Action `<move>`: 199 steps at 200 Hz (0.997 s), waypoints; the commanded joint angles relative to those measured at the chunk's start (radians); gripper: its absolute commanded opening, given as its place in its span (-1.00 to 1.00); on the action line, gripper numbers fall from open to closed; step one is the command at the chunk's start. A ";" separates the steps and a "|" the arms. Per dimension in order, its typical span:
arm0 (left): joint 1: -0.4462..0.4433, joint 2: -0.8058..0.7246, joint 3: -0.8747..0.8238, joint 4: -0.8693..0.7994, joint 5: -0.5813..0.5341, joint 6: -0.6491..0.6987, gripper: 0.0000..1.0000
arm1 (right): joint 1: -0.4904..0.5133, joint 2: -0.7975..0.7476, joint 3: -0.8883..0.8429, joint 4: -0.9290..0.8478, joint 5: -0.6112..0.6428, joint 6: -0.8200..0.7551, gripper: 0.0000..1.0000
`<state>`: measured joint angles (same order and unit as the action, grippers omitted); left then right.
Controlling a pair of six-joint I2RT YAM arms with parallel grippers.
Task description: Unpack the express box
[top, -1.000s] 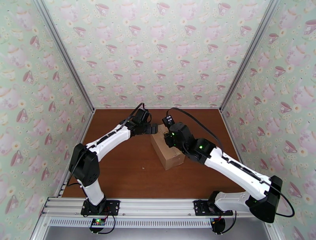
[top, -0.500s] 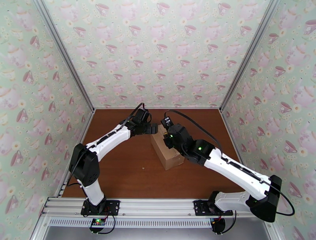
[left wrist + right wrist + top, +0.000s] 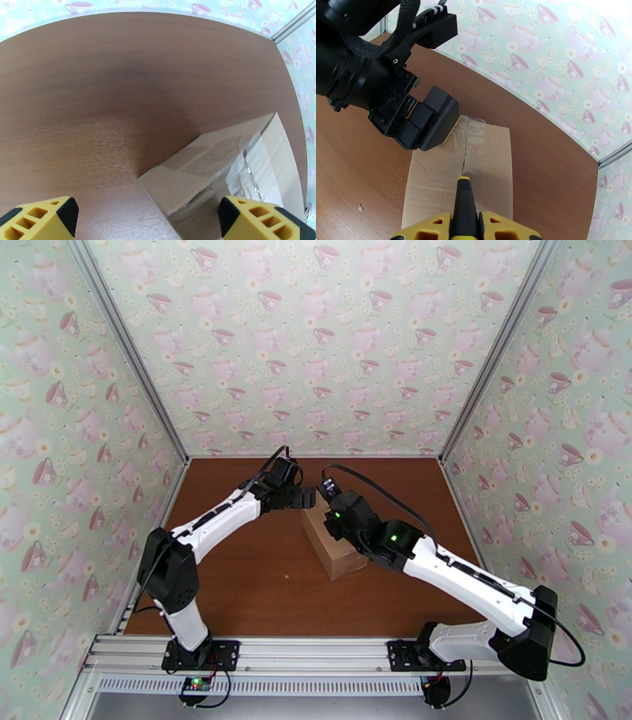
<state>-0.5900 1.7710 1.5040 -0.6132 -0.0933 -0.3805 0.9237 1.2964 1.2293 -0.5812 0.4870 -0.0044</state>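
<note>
One express box (image 3: 338,549) is lying on the brown table (image 3: 237,587). Its faces are showing plain brown cardboard, and one strip of clear tape (image 3: 476,144) is running along the top seam.

Two arms are reaching over it, each with one gripper. The left gripper (image 3: 147,218) is holding its two yellow-padded fingers (image 3: 43,219) wide apart and gripping nothing. One corner of the box is sitting just ahead of it, toward its right finger. That finger is overlapping the box's edge in the left wrist view, and I cannot tell whether it is touching the cardboard.

The right gripper (image 3: 466,228) is clamping its two yellow fingers on one black tool (image 3: 464,205) with a yellow tip, which is pointing straight ahead out of the jaws. The box is lying directly below and ahead of this gripper. The tool's tip is appearing to touch the dark seam line under the tape, roughly midway along the top.

From the right wrist, the left gripper is hanging beyond the tool's tip and to the left, over the box's far left corner. One pale crumb (image 3: 359,206) is lying on the table to the left of the right gripper. The walls (image 3: 316,358) are showing a teacup-and-teapot print.
</note>
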 commanded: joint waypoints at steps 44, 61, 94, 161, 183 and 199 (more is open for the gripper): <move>-0.024 -0.029 0.064 -0.015 0.051 0.002 1.00 | 0.009 -0.007 -0.023 -0.043 -0.007 0.009 -1.00; -0.026 -0.040 0.064 -0.011 0.055 0.002 1.00 | 0.007 -0.011 -0.023 -0.042 -0.007 0.012 -1.00; -0.026 -0.001 0.089 -0.036 0.056 0.006 1.00 | 0.007 -0.018 -0.023 -0.040 -0.013 0.017 -1.00; -0.028 0.087 0.146 0.007 0.092 -0.002 1.00 | 0.008 -0.016 -0.020 -0.046 -0.023 0.026 -1.00; -0.028 0.119 0.153 0.003 0.094 -0.002 1.00 | 0.007 -0.021 -0.020 -0.043 -0.025 0.026 -1.00; -0.029 0.137 0.155 -0.010 0.092 -0.003 1.00 | 0.007 -0.020 -0.019 -0.045 -0.024 0.027 -1.00</move>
<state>-0.6132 1.8721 1.6276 -0.6106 -0.0212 -0.3847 0.9237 1.2938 1.2282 -0.5823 0.4835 0.0040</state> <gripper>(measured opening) 0.999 0.202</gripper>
